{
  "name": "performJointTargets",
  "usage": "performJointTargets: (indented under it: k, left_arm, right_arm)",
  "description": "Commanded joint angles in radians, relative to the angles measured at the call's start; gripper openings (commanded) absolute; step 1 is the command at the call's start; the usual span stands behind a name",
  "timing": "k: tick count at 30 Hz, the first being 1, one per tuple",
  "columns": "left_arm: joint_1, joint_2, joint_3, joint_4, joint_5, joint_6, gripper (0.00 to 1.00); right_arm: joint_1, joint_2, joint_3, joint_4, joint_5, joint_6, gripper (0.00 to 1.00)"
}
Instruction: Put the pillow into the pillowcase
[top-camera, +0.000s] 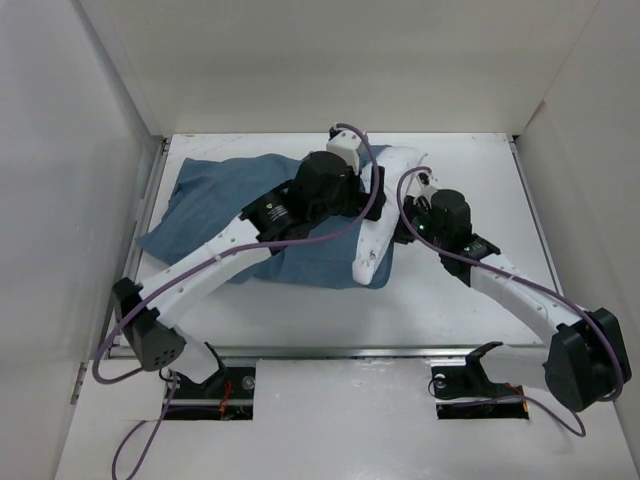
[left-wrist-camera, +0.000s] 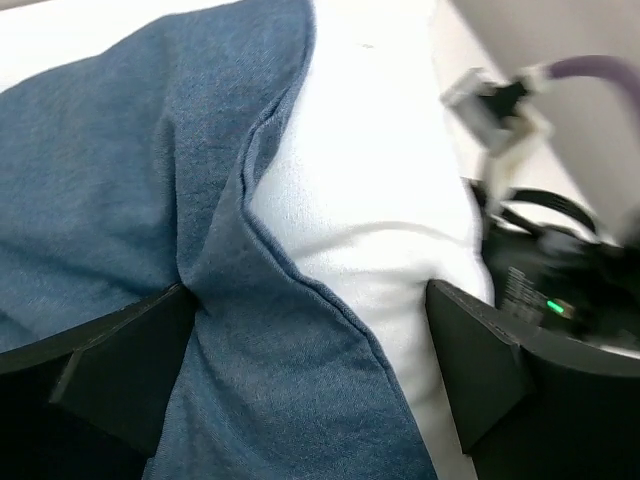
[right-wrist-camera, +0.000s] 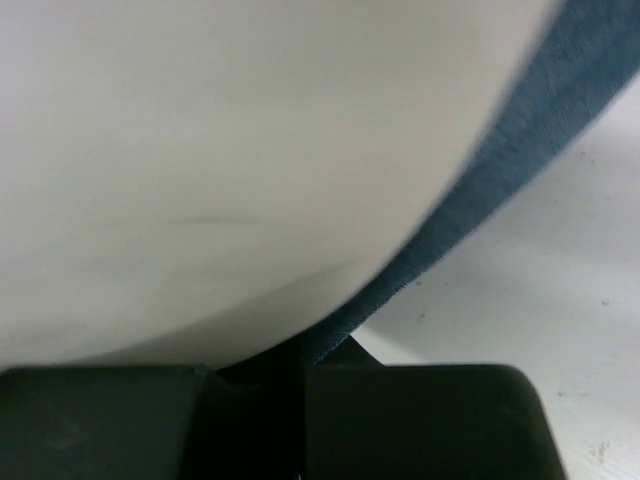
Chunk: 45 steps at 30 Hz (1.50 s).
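**Work surface and enclosure.** One flat white tabletop carries everything. Three plain white walls enclose it: one at 9 o'clock, one at 12 o'clock and one at 3 o'clock. A white ledge runs along the 6 o'clock edge, with two dark cut-outs where the arm bases sit.

**Item count.**
- One pillowcase, blue and wrinkled. Its 3 o'clock end is held up off the tabletop around the pillow, the rest spreading from the centre toward 10 o'clock.
- One pillow, white. It shows as a long strip at the 3 o'clock edge of the pillowcase, with blue cloth over its 9 o'clock side and also showing beneath it.
- Two arms. The left arm reaches from 7 o'clock across the pillowcase to the pillow. The right arm reaches in from 4 o'clock to the pillow's 3 o'clock flank.
- Two purple cables, one along each arm.

**Left end effector**. The jaws stand wide apart. The fingers straddle both the hem of the pillowcase and the bare pillow, and the cloth bulges up between them. The right arm appears blurred at 3 o'clock in this wrist view.

**Right end effector**. The jaws are drawn together, leaving only a thin dark seam. The blue hem of the pillowcase runs down into that seam, so it is pinched. The pillow fills the view above, and bare tabletop shows at 4 o'clock
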Motion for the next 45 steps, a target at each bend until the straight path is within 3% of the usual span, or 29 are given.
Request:
performJointTargets:
  k: [1,3,4,5,9,16,21,26,30,34,38,39,41,42,43,45]
  left_arm:
    - [-0.011,0.117,0.008,-0.111,-0.090,0.012,1.00]
    - [-0.011,0.180,-0.009,-0.111,-0.101,0.012,0.98]
    - [-0.011,0.202,-0.009,-0.111,-0.101,-0.001,0.93]
    - [-0.011,0.223,-0.023,-0.111,-0.101,-0.001,0.65]
    - [-0.011,0.305,-0.046,-0.172,-0.206,-0.033,0.00]
    - [0.049,0.221,-0.288,-0.188,-0.319,-0.094,0.00]
    - [0.141,0.234,-0.478,-0.211,-0.331,-0.194,0.00]
    - [0.175,0.343,-0.482,-0.251,-0.354,-0.257,0.00]
    - [0.131,0.386,-0.318,-0.311,-0.352,-0.259,0.00]
    - [0.052,0.342,-0.021,-0.271,-0.283,-0.087,0.00]
    - [0.032,0.320,0.397,-0.262,-0.176,0.088,0.00]
    - [0.032,0.308,0.449,-0.262,-0.115,0.114,0.18]
    - [0.032,0.293,0.555,-0.242,-0.070,0.169,0.27]
    - [0.032,0.276,0.575,-0.242,-0.059,0.179,0.32]
    - [0.032,0.265,0.584,-0.226,-0.050,0.179,0.45]
    - [0.032,0.231,0.584,-0.206,-0.050,0.202,0.53]
  right_arm:
    - [0.008,-0.116,0.053,0.148,-0.056,-0.001,0.00]
    - [0.008,-0.150,0.072,0.113,-0.035,-0.027,0.00]
    - [0.008,-0.160,0.086,0.102,-0.035,-0.036,0.00]
    - [0.008,-0.171,0.099,0.088,-0.012,-0.037,0.00]
    - [-0.001,-0.237,0.119,-0.022,0.157,-0.061,0.00]
    - [-0.044,-0.334,0.150,-0.251,0.566,-0.070,0.00]
    - [-0.090,-0.319,0.171,-0.314,0.663,-0.070,0.00]
    - [-0.122,-0.303,0.193,-0.334,0.696,-0.070,0.00]
    - [-0.122,-0.291,0.231,-0.290,0.536,-0.148,0.00]
    - [-0.122,-0.166,0.365,-0.314,0.482,-0.197,0.00]
    - [-0.122,-0.096,0.552,-0.351,0.473,-0.302,0.00]
    - [-0.122,-0.084,0.587,-0.366,0.473,-0.316,0.00]
    - [-0.122,-0.059,0.667,-0.392,0.449,-0.339,0.00]
    - [-0.122,-0.047,0.676,-0.401,0.449,-0.339,0.00]
    - [-0.122,-0.047,0.676,-0.402,0.421,-0.349,0.00]
    - [-0.122,-0.047,0.664,-0.391,0.409,-0.349,0.00]
